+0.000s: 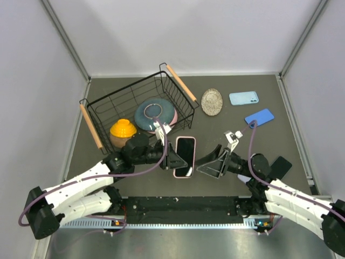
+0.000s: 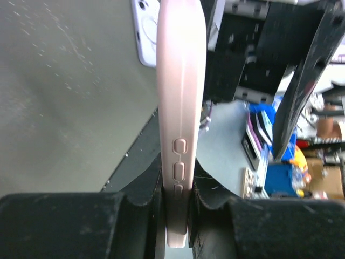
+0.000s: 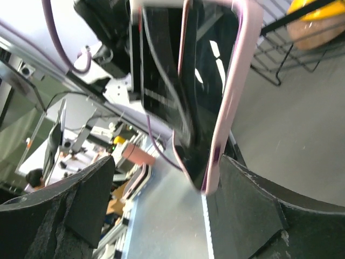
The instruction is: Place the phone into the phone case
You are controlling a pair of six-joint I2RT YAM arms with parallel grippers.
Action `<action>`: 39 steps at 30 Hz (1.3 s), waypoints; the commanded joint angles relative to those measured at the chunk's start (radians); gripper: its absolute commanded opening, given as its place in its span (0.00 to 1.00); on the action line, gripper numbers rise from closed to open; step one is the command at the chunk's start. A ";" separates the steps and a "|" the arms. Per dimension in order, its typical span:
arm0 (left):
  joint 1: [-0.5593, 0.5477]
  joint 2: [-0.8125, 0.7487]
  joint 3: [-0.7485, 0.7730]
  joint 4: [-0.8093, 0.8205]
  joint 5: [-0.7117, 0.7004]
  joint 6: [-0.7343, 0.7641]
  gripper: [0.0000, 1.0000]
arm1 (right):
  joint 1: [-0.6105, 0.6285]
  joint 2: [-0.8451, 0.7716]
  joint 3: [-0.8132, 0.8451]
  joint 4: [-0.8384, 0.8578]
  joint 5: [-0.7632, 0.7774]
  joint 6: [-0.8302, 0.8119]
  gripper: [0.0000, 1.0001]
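- Left tool is clamping the pink case by its edge.
- Phone is sitting inside the case.
- Right tool is gaping wide beside it.

Five phones: a pink phone between the left fingers, a pale blue phone and a dark blue phone well beyond the right fingers, a lilac phone under the right arm and a black phone at the right. Four bowls: a yellow bowl on a brown bowl and a blue bowl on a pink bowl. One basket. One round dish.

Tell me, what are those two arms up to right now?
Left gripper jaws shut on pink case edge. Right gripper jaws open beside it. Phone looks seated in case. Nothing blocking.
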 commanded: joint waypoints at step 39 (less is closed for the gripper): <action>0.035 -0.014 0.006 0.131 -0.107 -0.138 0.00 | 0.035 0.462 0.002 0.699 -0.049 0.147 0.50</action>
